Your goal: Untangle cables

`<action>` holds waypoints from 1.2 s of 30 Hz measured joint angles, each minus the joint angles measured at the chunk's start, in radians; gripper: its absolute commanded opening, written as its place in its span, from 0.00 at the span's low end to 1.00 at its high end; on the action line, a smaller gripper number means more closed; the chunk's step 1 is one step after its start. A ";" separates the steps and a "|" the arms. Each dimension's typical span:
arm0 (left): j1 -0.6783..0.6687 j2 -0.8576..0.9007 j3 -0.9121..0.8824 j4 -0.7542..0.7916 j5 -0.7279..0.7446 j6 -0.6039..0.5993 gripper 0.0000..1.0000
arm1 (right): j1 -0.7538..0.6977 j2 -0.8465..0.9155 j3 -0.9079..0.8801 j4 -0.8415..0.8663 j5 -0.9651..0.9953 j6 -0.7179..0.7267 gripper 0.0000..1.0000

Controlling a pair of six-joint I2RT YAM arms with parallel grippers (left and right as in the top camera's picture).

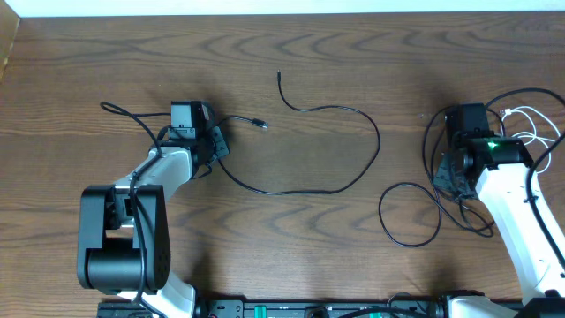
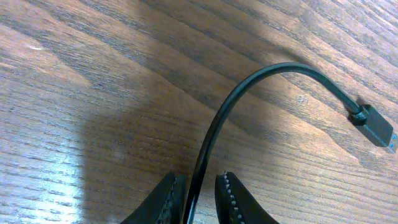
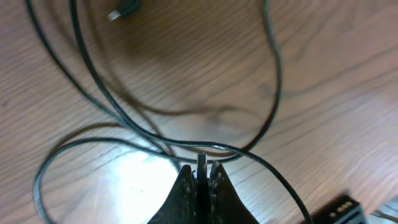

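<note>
1. We saw a wood-grain table [image 1: 88,53] carrying everything.
2. L arm [image 1: 124,238] stood at the near-left corner and R arm [image 1: 521,212] at the near-right corner, both reaching toward the far edge.
3. The long black cable [image 1: 380,132] was the biggest of the cables. One end lay free near the middle of the far edge. From there it swept right in a wide bend and came back across the table centre to the left gripper [image 1: 214,141].
4. A looped black cable [image 1: 382,212] lay in rings by the right edge, next to the right gripper [image 1: 452,172] and partly under it.
5. A white cable [image 1: 530,115] curled at the far-right corner, just beyond the R arm.
6. In the left wrist view, the left gripper [image 2: 200,180] had its fingers [image 2: 231,196] a little apart. The long black cable [image 2: 211,130] ran btwn them w/ a gap on one side, so it wasn't clamped.
7. In the right wrist view, the right gripper [image 3: 202,168] had its fingers pressed together w/ nothing pinched at the tips. As far as we could tell the looped black cable [image 3: 211,147] crossed below them.
8. The plug [image 2: 376,127] on the long cable's short end rested flat on the wood just past the left fingers.
</note>
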 measured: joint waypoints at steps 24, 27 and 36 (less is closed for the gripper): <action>0.000 0.000 0.000 0.003 0.000 0.000 0.23 | -0.110 0.000 -0.216 0.311 -0.109 -0.055 0.79; 0.000 0.000 0.000 0.003 0.000 0.000 0.23 | -0.110 0.000 -0.216 0.332 -0.232 -0.070 0.76; 0.000 0.000 0.000 0.004 0.000 0.000 0.23 | -0.105 0.000 -0.216 0.277 -0.498 -0.082 0.57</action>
